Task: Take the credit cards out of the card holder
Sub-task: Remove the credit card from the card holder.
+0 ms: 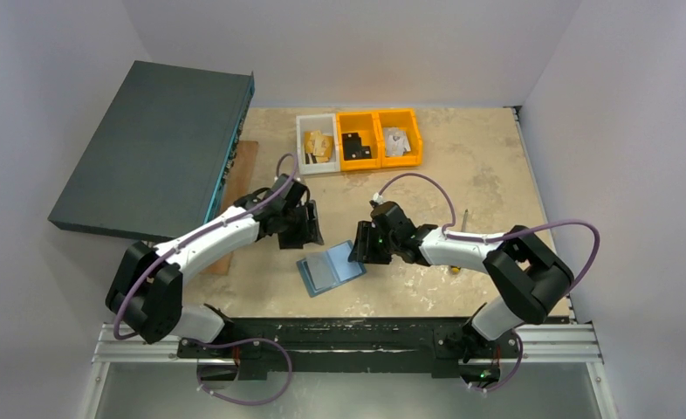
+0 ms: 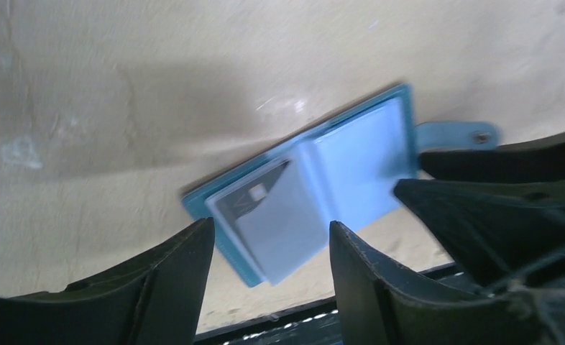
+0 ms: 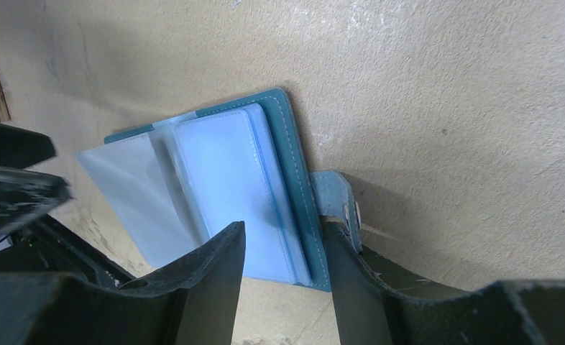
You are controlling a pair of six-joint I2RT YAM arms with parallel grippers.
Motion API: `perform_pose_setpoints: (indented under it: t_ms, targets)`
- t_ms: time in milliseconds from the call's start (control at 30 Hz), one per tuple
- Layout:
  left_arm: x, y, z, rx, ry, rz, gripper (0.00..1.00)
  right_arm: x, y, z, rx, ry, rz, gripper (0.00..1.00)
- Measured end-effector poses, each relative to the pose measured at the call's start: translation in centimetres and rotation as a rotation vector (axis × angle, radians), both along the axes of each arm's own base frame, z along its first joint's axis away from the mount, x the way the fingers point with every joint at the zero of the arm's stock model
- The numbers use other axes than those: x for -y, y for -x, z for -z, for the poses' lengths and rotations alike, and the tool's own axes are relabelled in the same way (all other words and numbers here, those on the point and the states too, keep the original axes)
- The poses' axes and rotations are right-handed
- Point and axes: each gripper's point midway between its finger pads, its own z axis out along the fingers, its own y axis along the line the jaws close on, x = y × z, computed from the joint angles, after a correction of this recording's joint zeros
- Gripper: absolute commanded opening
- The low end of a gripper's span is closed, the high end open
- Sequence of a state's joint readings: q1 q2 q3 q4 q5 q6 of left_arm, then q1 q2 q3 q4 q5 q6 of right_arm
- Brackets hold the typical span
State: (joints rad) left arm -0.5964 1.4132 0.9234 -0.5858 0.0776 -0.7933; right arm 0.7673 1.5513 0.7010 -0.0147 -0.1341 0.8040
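The card holder [image 1: 332, 267] lies open on the tan table, its pale blue pockets facing up. In the left wrist view a dark grey credit card [image 2: 249, 195] with a chip shows in the card holder's [image 2: 359, 158] left half, partly under a clear sleeve. No other card shows. My left gripper [image 1: 312, 231] [image 2: 271, 228] hangs open just above and behind that left half, holding nothing. My right gripper [image 1: 360, 251] [image 3: 285, 237] is open at the card holder's [image 3: 288, 136] right edge. Its fingers straddle the cover's rim, one beside the snap tab [image 3: 335, 195].
Three small bins stand at the back: a white one [image 1: 318, 144] and two orange ones [image 1: 358, 140] [image 1: 399, 135]. A large dark teal flat box [image 1: 152, 148] leans at the far left beside a wooden strip [image 1: 237, 188]. The table's front edge runs close below the card holder.
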Motion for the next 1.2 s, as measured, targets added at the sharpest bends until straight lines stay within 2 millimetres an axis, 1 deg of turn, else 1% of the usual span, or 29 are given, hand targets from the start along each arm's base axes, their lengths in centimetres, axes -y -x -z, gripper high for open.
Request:
perform_pose_setpoints:
  t_ms: [100,167,233,433,667,967,1100,1200]
  targets:
    - [-1.1,1.7,2.1,-0.063,-0.037,-0.003,0.62,0.0,0.1,0.0,-0.003,-0.002,-0.003,0.46]
    - [-1.4,2.3,2.8,-0.084,-0.044,-0.004,0.62,-0.1,0.2,0.0,-0.007,-0.006,-0.008,0.46]
    - [-1.3,2.5,3.0,-0.092,-0.040,-0.001,0.62,-0.2,0.2,0.1,-0.010,-0.007,-0.010,0.46]
    - [-0.2,2.0,3.0,-0.086,0.011,0.007,0.63,-0.3,0.2,0.1,-0.011,-0.010,-0.012,0.45]
    - [0.8,2.1,3.2,-0.104,0.060,0.015,0.63,-0.5,0.2,0.1,-0.015,-0.016,-0.017,0.45]
    - [2.4,2.1,2.3,-0.109,0.130,0.040,0.63,-0.6,0.2,0.0,-0.018,-0.020,-0.016,0.45]
    - [4.0,1.1,1.6,-0.107,0.151,0.065,0.63,-0.7,0.4,0.0,-0.025,-0.029,-0.008,0.45]
    - [5.3,0.2,1.8,-0.115,0.160,0.081,0.63,-0.9,1.2,0.0,-0.035,-0.037,-0.011,0.45]
